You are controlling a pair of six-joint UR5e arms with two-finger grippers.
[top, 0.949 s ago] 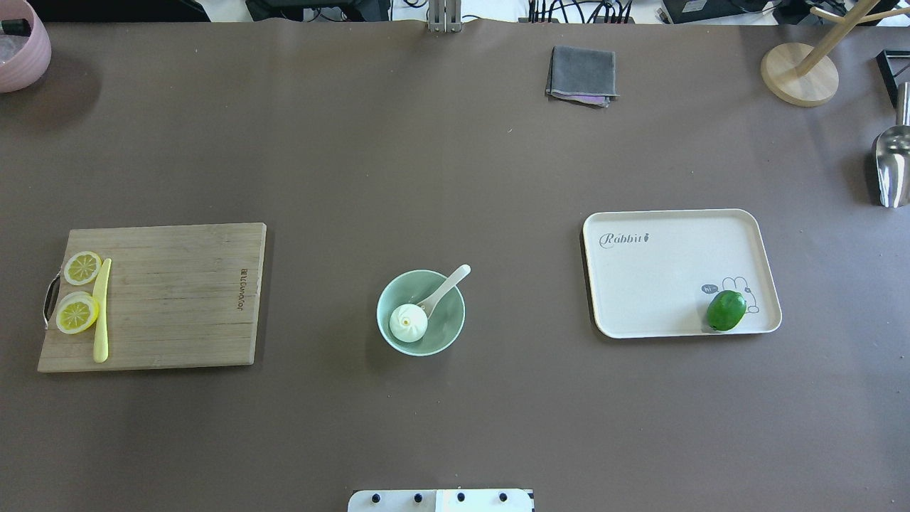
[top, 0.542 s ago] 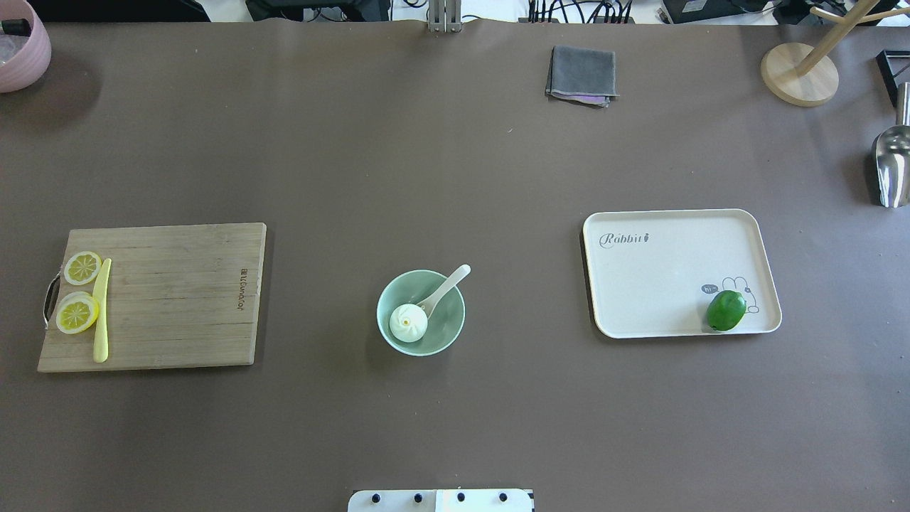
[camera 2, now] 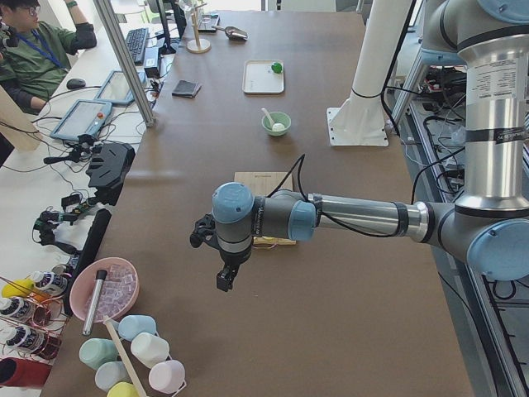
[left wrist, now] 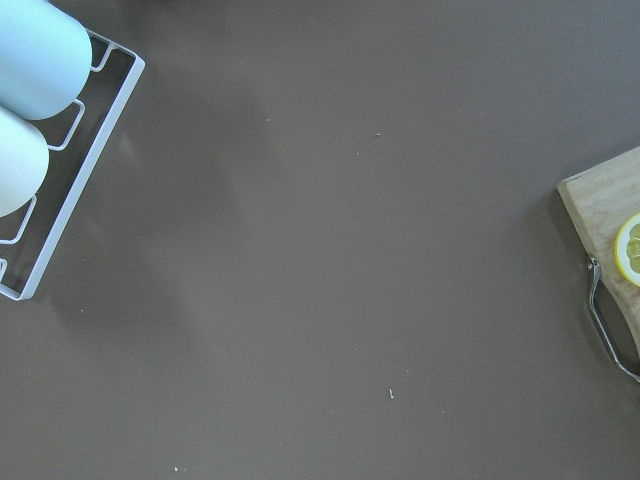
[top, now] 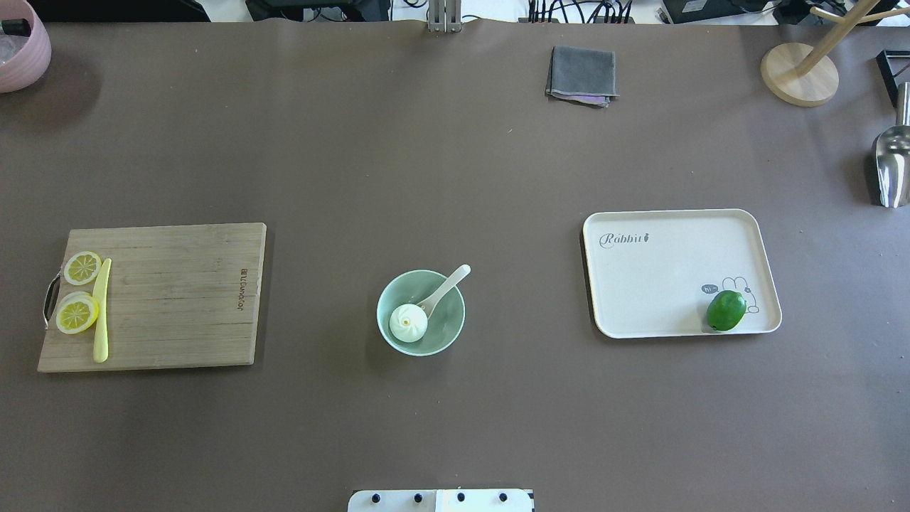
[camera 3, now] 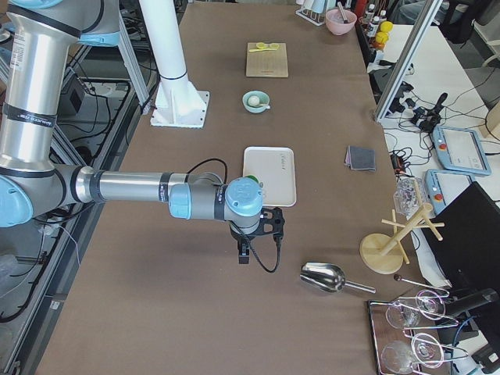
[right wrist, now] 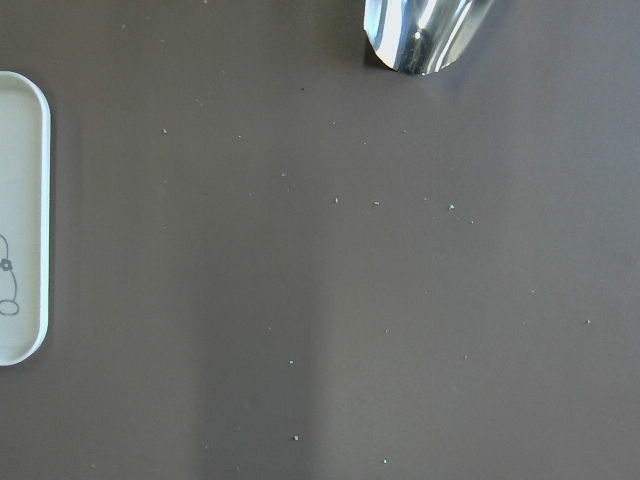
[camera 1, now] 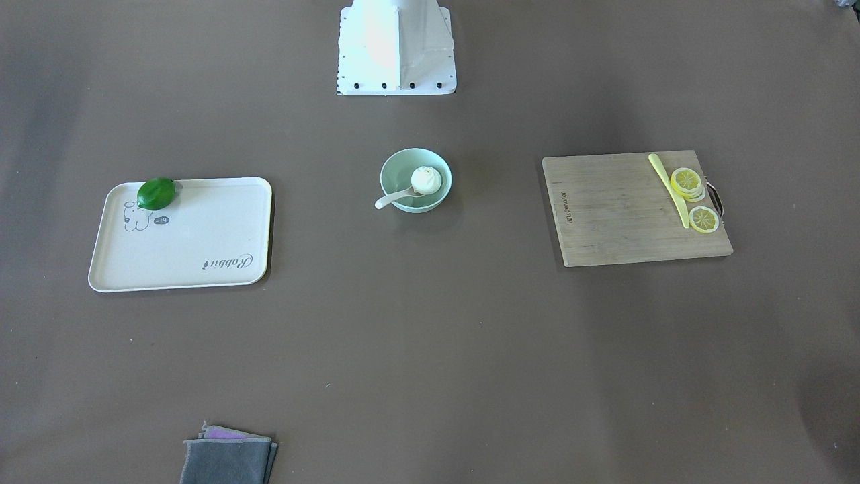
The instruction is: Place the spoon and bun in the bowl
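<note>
The bun (top: 408, 322) and the spoon (top: 446, 286) are seen lying in the bowl (top: 446, 333); the task is judged complete.

In the overhead view the bun is found toward 8 o'clock inside the bowl. The spoon's scoop is laid beside it and the handle is propped over the rim at 1 o'clock. The bowl is set mid-desk (top: 455, 178), between a cutting board (top: 178, 306) at 9 o'clock and a tray (top: 661, 284) at 3 o'clock. Nothing is judged left to place. The left hand (camera 2: 225, 279) and right hand (camera 3: 244, 254) are shown only in the side views, well apart from the bowl; whether they are spread or clenched cannot be told.
</note>
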